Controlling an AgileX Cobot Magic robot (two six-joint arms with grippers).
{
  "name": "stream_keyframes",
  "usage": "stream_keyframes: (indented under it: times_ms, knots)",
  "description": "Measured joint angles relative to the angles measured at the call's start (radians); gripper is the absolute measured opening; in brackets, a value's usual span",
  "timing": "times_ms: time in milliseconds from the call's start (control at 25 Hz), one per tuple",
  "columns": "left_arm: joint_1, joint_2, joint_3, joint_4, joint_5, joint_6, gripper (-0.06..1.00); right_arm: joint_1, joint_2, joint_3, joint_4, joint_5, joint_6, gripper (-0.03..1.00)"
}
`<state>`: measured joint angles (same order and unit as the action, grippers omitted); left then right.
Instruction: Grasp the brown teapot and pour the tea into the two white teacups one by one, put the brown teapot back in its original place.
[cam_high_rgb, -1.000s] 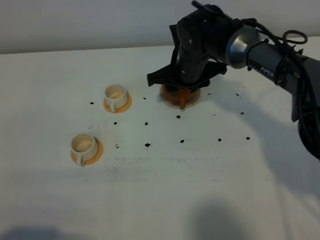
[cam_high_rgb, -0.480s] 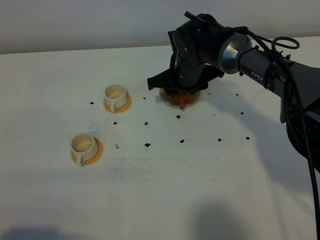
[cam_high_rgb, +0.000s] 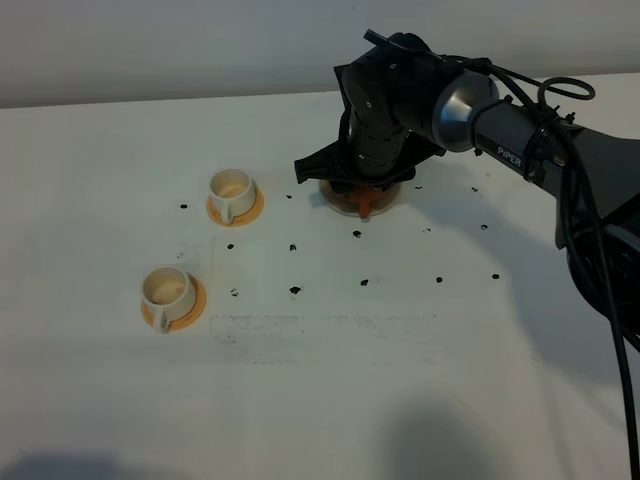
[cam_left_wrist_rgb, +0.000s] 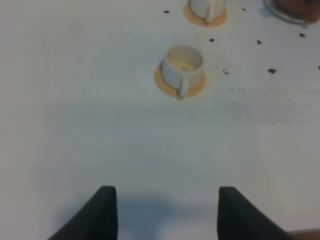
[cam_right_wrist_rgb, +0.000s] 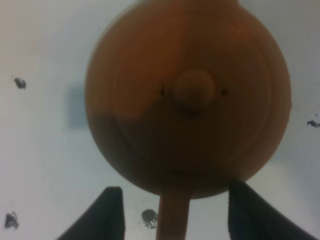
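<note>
Against the frame of one second ago, the right arm has swung a little toward the left of the high view and its right gripper has come lower over the teapot. The teapot has not moved and sits on the pale coaster at the far side of the table. The far cup and the near cup also stay where they were, each on its orange saucer, well apart from the pot. In the high view the dark wrist hides most of the teapot, and only an orange edge and one short part toward the camera are seen. The right wrist view shows much more: the round lid with its knob fills the picture, and the two black fingers stand wide apart, one on each side of a narrow part that sticks out from the pot. This could be the handle or the spout; the picture is too blurred to say, and the fingers do not seem to touch it. The left gripper is seen only in its own view: it is spread wide, holds nothing, and hangs over bare table with the near cup ahead of it, among black marks.
</note>
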<state>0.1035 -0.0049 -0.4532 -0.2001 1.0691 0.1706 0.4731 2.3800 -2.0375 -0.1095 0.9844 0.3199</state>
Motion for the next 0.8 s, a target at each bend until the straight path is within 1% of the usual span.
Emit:
stream_keyframes:
  times_ms: [800]
  knots:
    - [0.000,0.000,0.000,0.000,0.000,0.000,0.44,0.000,0.005,-0.003,-0.012,0.001,0.001,0.47]
